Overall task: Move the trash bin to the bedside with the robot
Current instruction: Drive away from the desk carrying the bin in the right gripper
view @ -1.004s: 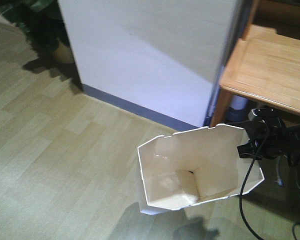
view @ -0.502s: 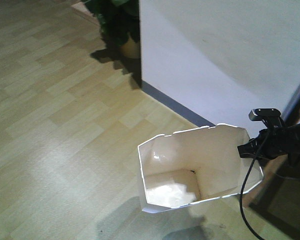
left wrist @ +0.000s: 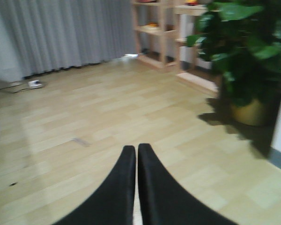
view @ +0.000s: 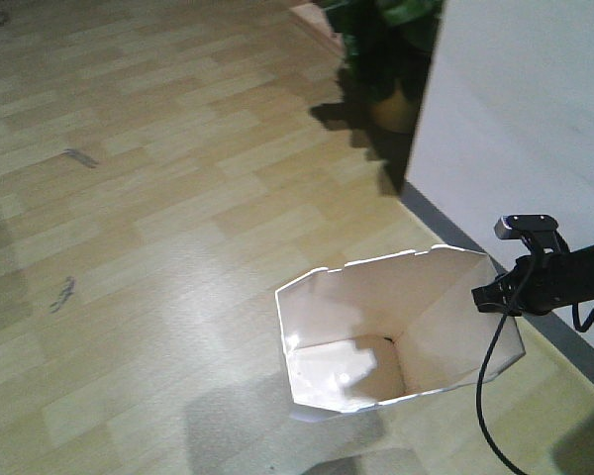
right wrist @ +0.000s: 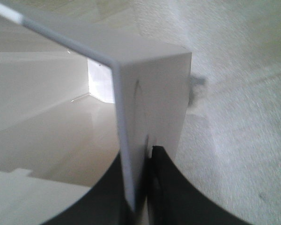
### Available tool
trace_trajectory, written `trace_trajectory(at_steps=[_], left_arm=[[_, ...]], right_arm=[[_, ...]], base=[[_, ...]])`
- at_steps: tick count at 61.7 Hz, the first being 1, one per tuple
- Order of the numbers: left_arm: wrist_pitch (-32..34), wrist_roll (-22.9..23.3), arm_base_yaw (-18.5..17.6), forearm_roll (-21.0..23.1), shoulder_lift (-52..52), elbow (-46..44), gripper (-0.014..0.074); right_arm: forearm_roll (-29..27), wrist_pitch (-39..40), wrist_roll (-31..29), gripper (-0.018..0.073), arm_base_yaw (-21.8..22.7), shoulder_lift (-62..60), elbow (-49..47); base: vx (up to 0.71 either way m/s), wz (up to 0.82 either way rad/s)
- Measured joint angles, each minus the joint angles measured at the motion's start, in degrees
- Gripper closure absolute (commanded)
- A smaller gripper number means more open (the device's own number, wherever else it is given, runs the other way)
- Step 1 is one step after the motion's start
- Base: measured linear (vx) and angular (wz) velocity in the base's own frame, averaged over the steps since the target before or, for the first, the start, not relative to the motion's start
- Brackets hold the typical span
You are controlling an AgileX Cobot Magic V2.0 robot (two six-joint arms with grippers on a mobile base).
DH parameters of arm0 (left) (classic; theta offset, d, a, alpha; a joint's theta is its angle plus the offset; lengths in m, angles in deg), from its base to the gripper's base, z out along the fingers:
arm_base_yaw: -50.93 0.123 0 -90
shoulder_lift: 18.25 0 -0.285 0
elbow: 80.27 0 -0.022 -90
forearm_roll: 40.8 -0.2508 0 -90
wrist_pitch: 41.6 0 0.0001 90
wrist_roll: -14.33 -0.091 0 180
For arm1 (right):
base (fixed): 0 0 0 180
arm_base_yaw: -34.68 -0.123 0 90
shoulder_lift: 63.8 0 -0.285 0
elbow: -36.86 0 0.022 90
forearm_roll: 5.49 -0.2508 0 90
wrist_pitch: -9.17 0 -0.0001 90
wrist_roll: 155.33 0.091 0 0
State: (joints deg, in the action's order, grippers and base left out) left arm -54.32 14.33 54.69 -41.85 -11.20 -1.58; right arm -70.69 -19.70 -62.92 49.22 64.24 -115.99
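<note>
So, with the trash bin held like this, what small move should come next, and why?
Probably turn the base slowly, jaws shut, to look for the bed. The jaws of the right arm pinch the trash bin by its thin rim, so a gentle pace seems safer. No view shows a bed: ahead lie wooden floor, a potted plant and a white wall.

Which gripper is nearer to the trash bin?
Right. The right gripper grips the rim of the trash bin between its jaws; the left gripper, shut, has no bin in its view.
</note>
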Motion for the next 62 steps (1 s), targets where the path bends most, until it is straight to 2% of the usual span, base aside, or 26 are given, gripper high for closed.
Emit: trace_trajectory(at_steps=[33,62], left_arm=[[0.0,0.0,0.0,0.0,0.0,0.0,0.0603],[0.0,0.0,0.0,0.0,0.0,0.0,0.0603]], right_arm=[[-0.1,-1.6,0.0,0.0566,0.0,0.0,0.0],[0.0,-1.3,0.0,0.0566,0.0,0.0,0.0]], base=[[0.16,0.58],[0.22,0.16]])
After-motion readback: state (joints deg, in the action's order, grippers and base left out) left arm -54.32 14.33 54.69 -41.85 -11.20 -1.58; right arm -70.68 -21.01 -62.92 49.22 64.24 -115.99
